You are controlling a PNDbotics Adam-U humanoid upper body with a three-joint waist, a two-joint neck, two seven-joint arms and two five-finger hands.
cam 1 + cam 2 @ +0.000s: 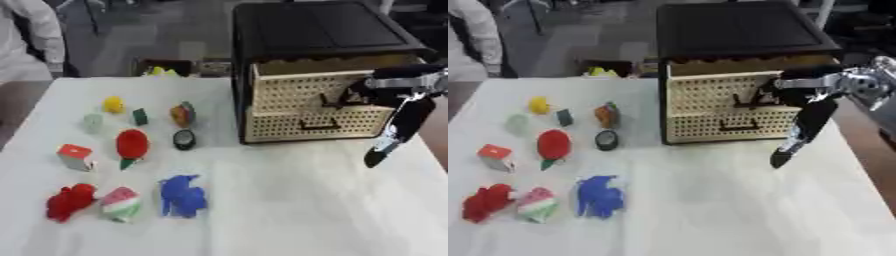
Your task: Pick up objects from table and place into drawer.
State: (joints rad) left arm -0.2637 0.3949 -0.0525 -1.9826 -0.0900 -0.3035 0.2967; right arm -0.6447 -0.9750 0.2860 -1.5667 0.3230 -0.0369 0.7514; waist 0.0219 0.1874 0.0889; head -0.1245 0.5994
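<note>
Over at the cabinet's front, the right hand (802, 97) is up against the top drawer (306, 90), its upper fingers hooked at the dark handle (750, 102) while one long finger slants down toward the surface (306, 210). That drawer looks slightly ajar, the lower drawer (315, 125) closed. The objects all lie well apart to the left: red strawberry-like toy (132, 144), blue toy (182, 196), orange block (76, 156), yellow piece (113, 104). The handle's long axis runs sideways, so the pull would come toward the robot. No left hand in sight.
</note>
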